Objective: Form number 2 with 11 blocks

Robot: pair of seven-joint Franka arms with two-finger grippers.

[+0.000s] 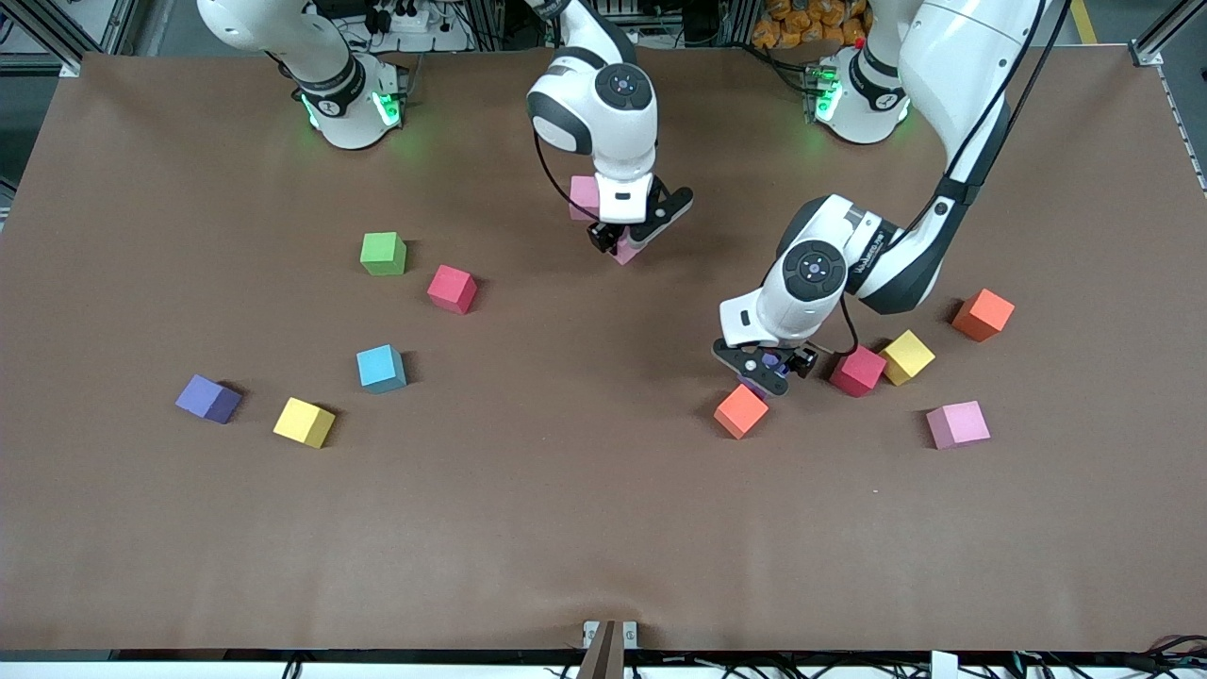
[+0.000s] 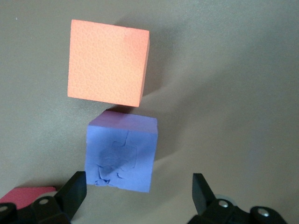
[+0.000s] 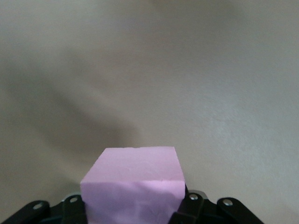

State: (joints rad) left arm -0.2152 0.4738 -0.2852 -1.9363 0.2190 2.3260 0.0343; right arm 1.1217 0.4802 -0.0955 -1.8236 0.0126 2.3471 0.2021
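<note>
My right gripper (image 1: pixel 625 243) is shut on a pink block (image 3: pixel 133 182), low over the middle of the table toward the robots' bases. Another pink block (image 1: pixel 584 196) shows partly hidden by that hand. My left gripper (image 2: pixel 138 182) hangs open over a purple block (image 2: pixel 121 156), one finger on each side and neither touching it. An orange block (image 2: pixel 107 65) lies close beside the purple one, nearer to the front camera (image 1: pixel 740 411). No number 2 shows on the table.
Toward the left arm's end lie a red (image 1: pixel 857 371), a yellow (image 1: pixel 907 356), an orange (image 1: pixel 982 314) and a pink block (image 1: pixel 958 424). Toward the right arm's end lie a green cube (image 1: pixel 383 253) and red (image 1: pixel 452 289), light blue (image 1: pixel 381 368), purple (image 1: pixel 208 399) and yellow (image 1: pixel 304 422) blocks.
</note>
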